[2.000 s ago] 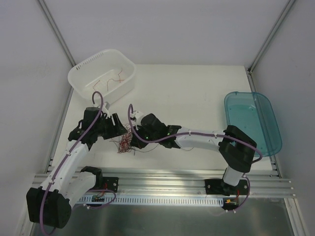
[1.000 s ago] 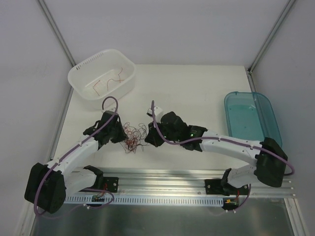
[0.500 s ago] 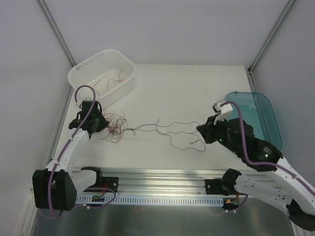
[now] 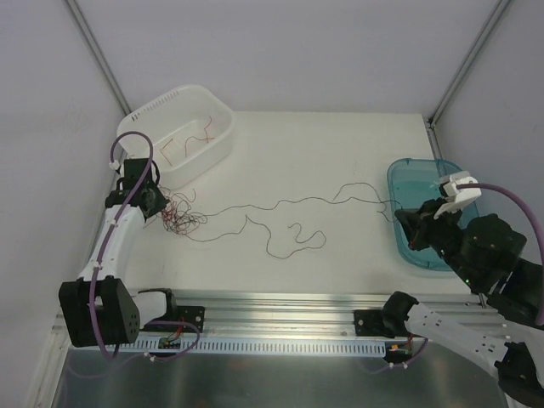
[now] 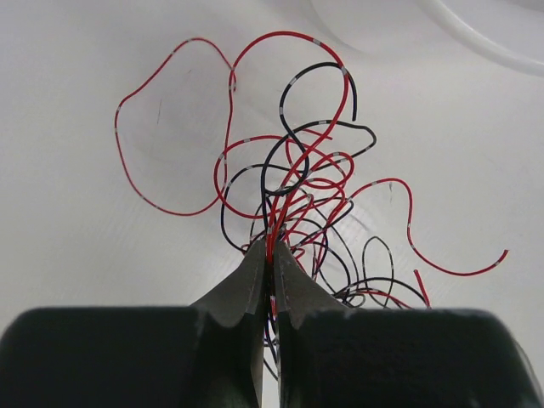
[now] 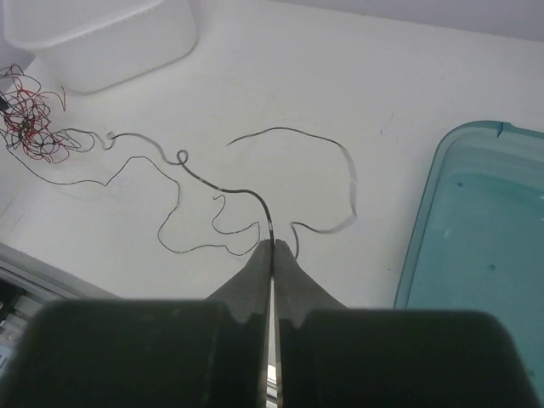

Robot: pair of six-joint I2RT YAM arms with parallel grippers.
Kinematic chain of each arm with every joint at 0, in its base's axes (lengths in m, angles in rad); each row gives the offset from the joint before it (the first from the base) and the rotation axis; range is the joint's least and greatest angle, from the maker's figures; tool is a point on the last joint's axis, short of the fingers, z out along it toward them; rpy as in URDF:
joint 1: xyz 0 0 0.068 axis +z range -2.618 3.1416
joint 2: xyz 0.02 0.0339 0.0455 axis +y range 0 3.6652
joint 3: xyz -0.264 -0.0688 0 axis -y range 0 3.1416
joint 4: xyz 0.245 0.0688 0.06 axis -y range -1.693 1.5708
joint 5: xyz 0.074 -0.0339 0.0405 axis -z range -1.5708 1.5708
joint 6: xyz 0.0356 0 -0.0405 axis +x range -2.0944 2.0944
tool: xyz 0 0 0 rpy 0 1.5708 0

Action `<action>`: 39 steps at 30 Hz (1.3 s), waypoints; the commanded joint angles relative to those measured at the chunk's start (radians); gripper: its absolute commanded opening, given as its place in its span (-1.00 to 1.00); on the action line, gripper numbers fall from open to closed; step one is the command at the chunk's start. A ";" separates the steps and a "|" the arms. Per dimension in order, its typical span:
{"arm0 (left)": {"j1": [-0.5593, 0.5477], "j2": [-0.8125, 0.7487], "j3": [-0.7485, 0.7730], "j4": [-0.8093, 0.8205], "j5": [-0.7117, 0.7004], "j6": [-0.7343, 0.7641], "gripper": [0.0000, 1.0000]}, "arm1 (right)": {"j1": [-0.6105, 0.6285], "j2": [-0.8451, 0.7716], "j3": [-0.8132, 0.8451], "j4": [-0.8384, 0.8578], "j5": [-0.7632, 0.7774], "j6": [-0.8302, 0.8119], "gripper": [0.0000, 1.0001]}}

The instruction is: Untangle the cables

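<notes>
A tangle of thin red and black cables [image 4: 178, 218] lies at the table's left, below the white basket. My left gripper [image 4: 155, 204] is shut on a bunch of its red and black strands [image 5: 293, 183], which fan out from the closed fingertips [image 5: 255, 263]. One long black cable [image 4: 297, 202] runs in waves from the tangle across the table to my right gripper [image 4: 406, 223], which is shut partway along it, at the teal tray's left rim. In the right wrist view the black cable [image 6: 223, 189] leaves the closed gripper [image 6: 274, 246] toward the far tangle [image 6: 30, 126].
A white slotted basket [image 4: 140, 127] at the back left holds a few loose wires [image 4: 187, 143]. A clear teal tray [image 4: 463, 174] stands at the right edge. More black cable curls on the table [image 4: 293, 238] below the stretched one. An aluminium rail runs along the near edge.
The two grippers have drawn far apart, the left toward the basket and the right to the teal tray. A black cable has been pulled out of the tangle and stretched across the table.
</notes>
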 commanded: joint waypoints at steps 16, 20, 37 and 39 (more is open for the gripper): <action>-0.040 -0.039 -0.076 0.044 0.426 0.139 -1.00 | -0.125 0.260 -0.004 0.105 -0.053 -0.078 -0.99; -0.068 -0.109 -0.122 0.084 0.496 0.162 -1.00 | -0.281 0.349 -0.062 0.231 -0.227 -0.046 -0.99; -0.240 -0.113 -0.143 0.136 0.631 0.134 -1.00 | -0.185 0.507 -0.267 0.495 -0.434 0.156 0.30; -0.260 -0.109 -0.142 0.141 0.647 0.117 -1.00 | -0.092 0.521 -0.282 0.552 -0.442 0.176 0.32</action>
